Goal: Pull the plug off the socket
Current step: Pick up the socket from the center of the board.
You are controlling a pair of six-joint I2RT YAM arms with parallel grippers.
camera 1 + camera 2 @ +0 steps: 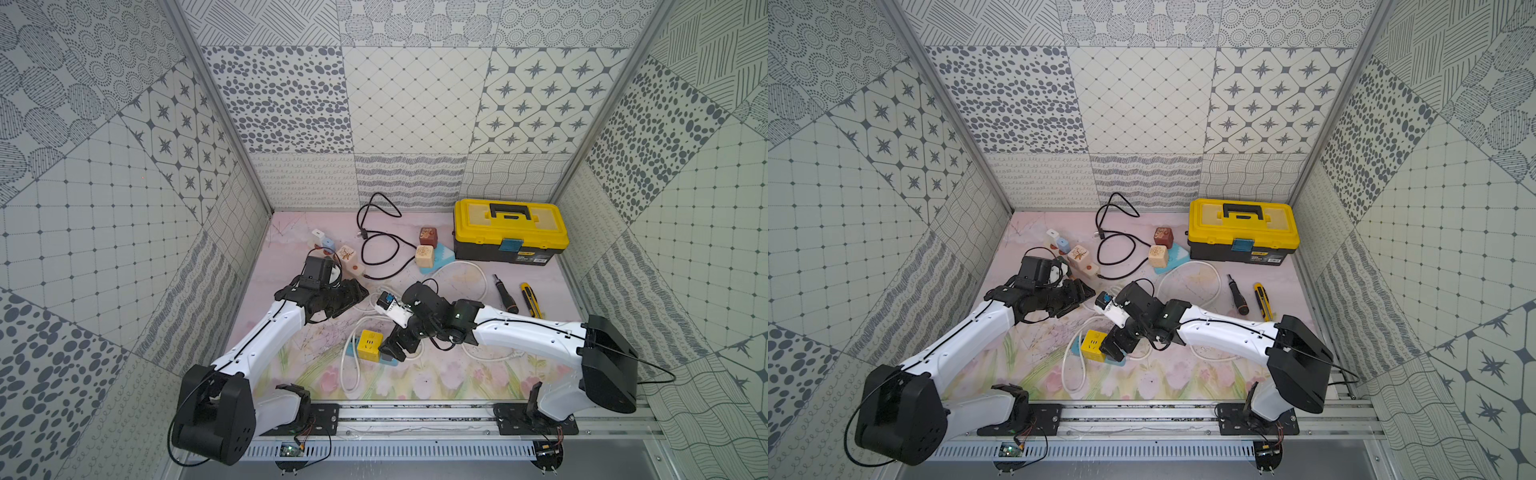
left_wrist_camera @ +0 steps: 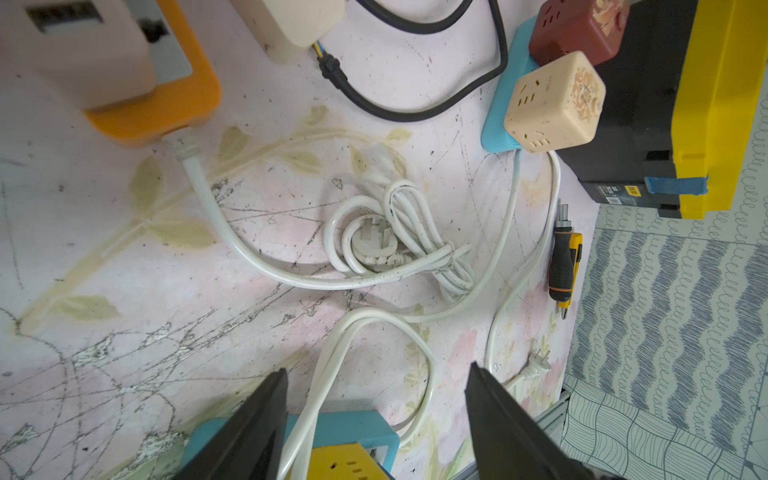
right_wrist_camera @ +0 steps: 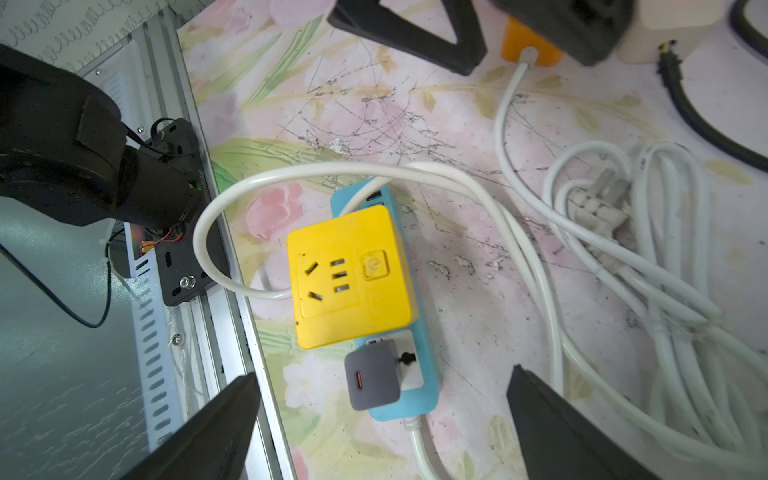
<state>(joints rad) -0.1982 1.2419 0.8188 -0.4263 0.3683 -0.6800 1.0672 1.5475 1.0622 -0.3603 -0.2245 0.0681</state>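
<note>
**Right end effector poised over the grey plug – nothing gripped yet**

The right end effector (image 3: 382, 374) is hovering with its jaws spread wide and empty, one on each side of the grey plug (image 3: 374, 380) below it. The plug is sitting in the end socket of the blue power strip (image 3: 430, 401), which is lying flat on the surface (image 3: 478, 124) near the front rail. A yellow cube adapter (image 3: 353, 274) is standing on the same strip, just beside the plug and apparently touching it.

The plug looks like a small, hard plastic block: probably light, stiff and smooth-sided, with only the friction of its pins holding it in. The two side faces lined up with the jaws are looking like the best place to grip, low down near the strip. The face towards the yellow cube is crowded and offering no room. A straight pull along the pins should be asking less force than a tilted one, and smooth plastic may be slipping under a weak squeeze.

The strip itself is looking light, so it is likely to rise with the plug unless something is pressing it down. Its white cord (image 3: 540, 282) is looping loosely and giving no anchor.

The left end effector (image 2: 378, 370) is hanging nearby – jaws parted, holding nothing, above the white cords and one end of the strip. From there it could be pinning the strip down.
</note>
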